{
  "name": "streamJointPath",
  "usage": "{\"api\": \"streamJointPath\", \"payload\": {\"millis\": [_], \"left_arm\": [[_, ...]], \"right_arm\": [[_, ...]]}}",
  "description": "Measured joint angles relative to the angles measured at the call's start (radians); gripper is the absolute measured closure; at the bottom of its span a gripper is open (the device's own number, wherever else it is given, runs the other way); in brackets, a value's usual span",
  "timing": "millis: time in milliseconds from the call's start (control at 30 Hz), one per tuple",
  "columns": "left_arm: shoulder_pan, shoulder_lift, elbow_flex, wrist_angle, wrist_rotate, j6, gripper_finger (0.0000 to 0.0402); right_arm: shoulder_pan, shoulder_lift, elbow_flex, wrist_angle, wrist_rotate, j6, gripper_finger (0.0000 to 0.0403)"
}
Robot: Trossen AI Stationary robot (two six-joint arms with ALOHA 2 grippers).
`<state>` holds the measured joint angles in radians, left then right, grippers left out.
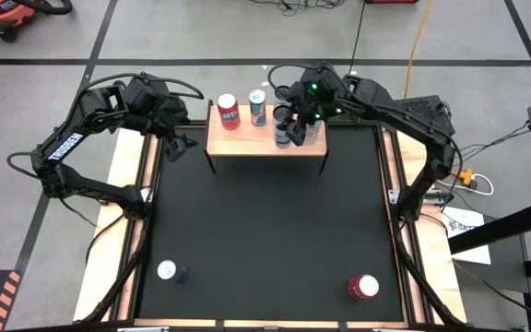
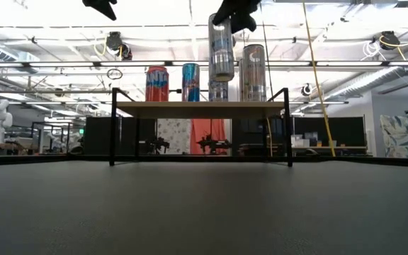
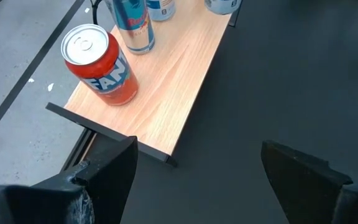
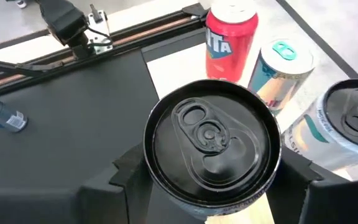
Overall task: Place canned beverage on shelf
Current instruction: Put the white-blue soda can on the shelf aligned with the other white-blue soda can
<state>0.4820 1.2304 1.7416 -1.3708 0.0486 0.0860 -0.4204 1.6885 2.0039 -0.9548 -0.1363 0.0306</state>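
One tall silver can (image 2: 221, 48) is held up high by the right gripper (image 4: 210, 186), its fingers squeezed on the can's round sides, just above the shelf (image 1: 265, 141); being smooth, slippery and easily dented, it is best gripped gently.

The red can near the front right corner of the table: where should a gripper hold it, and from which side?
The red can stands upright on the black table, its round top facing up, with open space around it. Probably best: come down from above and close the fingers on opposite sides of the upper wall, just below the rim.
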Motion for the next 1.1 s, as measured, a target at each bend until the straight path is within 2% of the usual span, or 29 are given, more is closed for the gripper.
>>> {"api": "streamJointPath", "payload": {"millis": [167,467,667,800,1100], "left_arm": [[0.0,0.0,0.0,-0.004,0.0,0.0,0.0063],[0.0,0.0,0.0,-0.007,0.0,0.002,0.0063],[0.0,0.0,0.0,-0.007,0.0,0.002,0.0063],[0.0,0.0,0.0,-0.008,0.0,0.001,0.0063],[0.0,0.0,-0.001,-0.008,0.0,0.0,0.0063]], "right_arm": [[0.0,0.007,-0.026,0.012,0.0,-0.016,0.0195],[0.001,0.006,-0.094,0.137,0.0,-0.009,0.0195],[0.001,0.005,-0.122,0.144,0.013,0.011,0.0195],[0.001,0.005,-0.149,0.143,0.06,0.037,0.0195],[-0.003,0.005,-0.159,0.181,0.053,0.034,0.0194]]}}
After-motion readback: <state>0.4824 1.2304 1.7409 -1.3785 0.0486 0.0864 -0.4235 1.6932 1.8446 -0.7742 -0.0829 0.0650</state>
